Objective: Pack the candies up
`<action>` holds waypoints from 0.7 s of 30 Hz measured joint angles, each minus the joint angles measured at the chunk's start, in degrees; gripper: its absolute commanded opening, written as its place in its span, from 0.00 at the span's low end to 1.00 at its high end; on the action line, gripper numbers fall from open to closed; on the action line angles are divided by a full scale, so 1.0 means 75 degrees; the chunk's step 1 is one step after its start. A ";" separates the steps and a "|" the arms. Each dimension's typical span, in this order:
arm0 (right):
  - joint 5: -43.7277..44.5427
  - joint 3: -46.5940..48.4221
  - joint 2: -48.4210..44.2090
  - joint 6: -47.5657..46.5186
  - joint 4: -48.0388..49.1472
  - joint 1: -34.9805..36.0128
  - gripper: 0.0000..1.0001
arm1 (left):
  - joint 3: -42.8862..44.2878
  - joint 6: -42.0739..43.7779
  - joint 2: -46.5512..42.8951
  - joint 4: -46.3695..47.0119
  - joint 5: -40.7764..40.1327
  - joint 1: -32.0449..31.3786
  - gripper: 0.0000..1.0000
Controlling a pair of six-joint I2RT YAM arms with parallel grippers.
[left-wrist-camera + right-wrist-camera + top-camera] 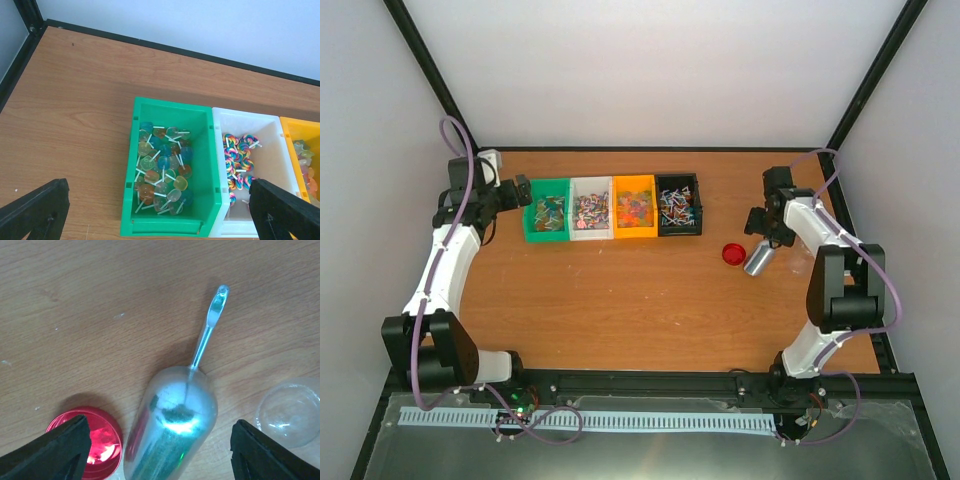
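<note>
Candies fill a row of four bins at the back: green [548,232], white [591,232], orange [635,181] and black [679,181]. In the left wrist view, flat lollipops [162,165] lie in the green bin [170,102] and swirl lollipops [239,160] in the white bin [272,150]. My left gripper [160,215] is open and empty, hovering by the back left corner of the green bin; from above it [523,190] is at the bin's left. My right gripper [167,455] is open and empty above the silver scoop [172,435], also seen from above [757,225].
A red round lid [97,440] lies left of the scoop, and also shows from above [733,253]. A clear plastic container [292,412] lies at the scoop's right. The scoop's handle [210,330] points away. The orange bin's edge [295,125] shows at the right.
</note>
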 measured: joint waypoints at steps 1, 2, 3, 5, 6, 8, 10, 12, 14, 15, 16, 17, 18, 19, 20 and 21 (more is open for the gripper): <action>0.0029 -0.0017 0.0058 0.0119 0.0038 0.0000 0.75 | -0.0003 -0.0003 0.0000 0.0003 -0.0003 0.0000 1.00; 0.0047 -0.0020 0.0117 0.0201 0.0064 -0.0003 0.75 | -0.0003 -0.0003 -0.0006 0.0003 -0.0003 0.0000 1.00; 0.0070 -0.0029 0.0172 0.0280 0.0099 -0.0003 0.74 | -0.0003 -0.0006 -0.0017 0.0003 -0.0009 -0.0003 1.00; 0.0105 -0.0050 0.0277 0.0443 0.0149 -0.0015 0.74 | -0.0015 -0.0009 -0.0055 0.0003 -0.0020 -0.0003 1.00; 0.0137 -0.0073 0.0300 0.0516 0.0175 -0.0015 0.74 | -0.0026 -0.0009 -0.0073 0.0006 -0.0029 -0.0003 1.00; 0.0236 -0.0125 0.0309 0.0662 0.0227 -0.0020 0.74 | -0.0055 -0.0009 -0.0119 0.0009 -0.0038 -0.0003 1.00; 0.0306 -0.0184 0.0312 0.0775 0.0321 -0.0029 0.73 | -0.0099 -0.0009 -0.0163 0.0009 -0.0058 -0.0003 1.00; 0.0358 -0.0262 0.0344 0.0866 0.0414 -0.0044 0.73 | -0.0128 -0.0012 -0.0181 0.0009 -0.0085 -0.0003 1.00; 0.0420 -0.0321 0.0493 0.0950 0.0510 -0.0076 0.73 | -0.0143 -0.0012 -0.0184 0.0006 -0.0128 -0.0003 1.00; 0.0440 -0.0347 0.0580 0.0968 0.0554 -0.0087 0.73 | -0.0146 -0.0012 -0.0184 0.0006 -0.0149 -0.0003 1.00; 0.0452 -0.0361 0.0664 0.0985 0.0574 -0.0102 0.73 | -0.0146 -0.0015 -0.0187 0.0006 -0.0166 -0.0003 1.00; 0.0460 -0.0373 0.0781 0.1008 0.0600 -0.0108 0.73 | -0.0146 -0.0017 -0.0189 0.0006 -0.0178 -0.0003 1.00; 0.0478 -0.0376 0.0924 0.1032 0.0627 -0.0108 0.73 | -0.0146 -0.0023 -0.0192 0.0006 -0.0189 -0.0003 1.00; 0.0475 -0.0385 0.1011 0.1043 0.0647 -0.0108 0.73 | -0.0149 -0.0029 -0.0195 0.0006 -0.0198 -0.0003 1.00; 0.0475 -0.0393 0.1093 0.1064 0.0662 -0.0108 0.73 | -0.0149 -0.0035 -0.0195 0.0006 -0.0201 -0.0003 1.00; 0.0469 -0.0405 0.1169 0.1075 0.0679 -0.0108 0.73 | -0.0154 -0.0044 -0.0195 0.0006 -0.0207 -0.0003 1.00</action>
